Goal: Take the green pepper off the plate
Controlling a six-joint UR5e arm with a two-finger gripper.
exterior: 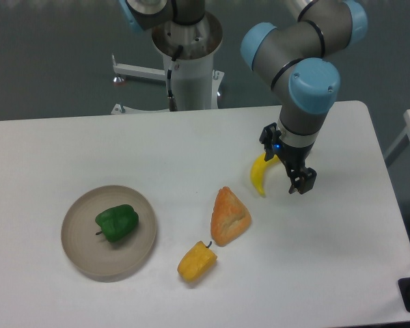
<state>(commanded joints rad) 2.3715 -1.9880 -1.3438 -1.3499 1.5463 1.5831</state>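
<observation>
The green pepper (117, 223) lies on the round beige-grey plate (78, 246) at the left front of the table, its stem pointing left. My gripper (288, 173) hangs far to the right of the plate, above the table. Its fingers are spread apart and hold nothing. A yellow banana (259, 178) lies on the table, well below its fingers.
A yellow pepper (197, 262) lies to the right of the plate. An orange wedge-shaped piece (229, 216) lies between the plate and my gripper. The robot's base column (190, 61) stands at the back edge of the white table.
</observation>
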